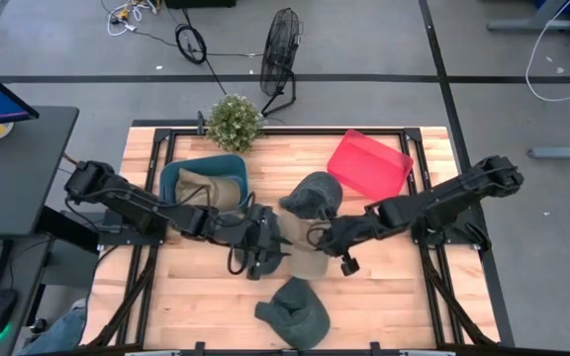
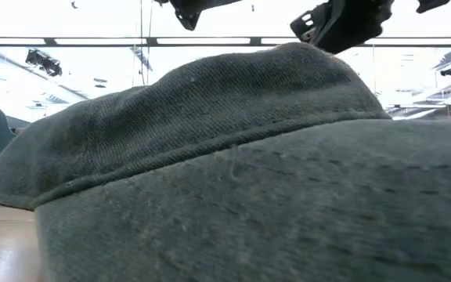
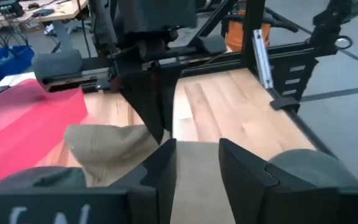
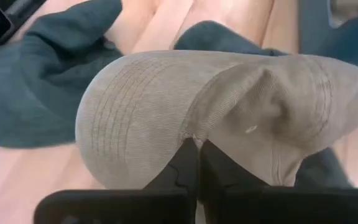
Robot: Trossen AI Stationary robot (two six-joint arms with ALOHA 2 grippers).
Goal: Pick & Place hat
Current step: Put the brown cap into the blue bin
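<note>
A tan cap point(image 1: 308, 259) is held up over the table's middle between my two grippers; the right wrist view shows its brim and crown point(image 4: 166, 106). My right gripper point(image 1: 327, 237) point(image 4: 196, 155) is shut on it. My left gripper point(image 1: 270, 247) point(image 3: 196, 165) is open at the cap's left side, with tan cloth showing between its fingers. One dark grey cap point(image 1: 313, 193) lies just beyond on the wood. Another point(image 1: 295, 311) lies near the front edge and fills the low view point(image 2: 225, 172). My right gripper pinches the tan cap where the brim meets the crown point(image 4: 194, 134), between its two fingertips. The fingers come from the table's right, slanting down. My left gripper: its fingers point(image 3: 166, 165) stand on either side of tan cloth, and I cannot tell whether they touch it.
A teal bin point(image 1: 171, 178) at the left holds another tan cap point(image 1: 206, 186). A red bin point(image 1: 369, 163) stands at the far right, and a potted plant point(image 1: 234, 121) at the far edge. Bare wood shows at the near left and near right.
</note>
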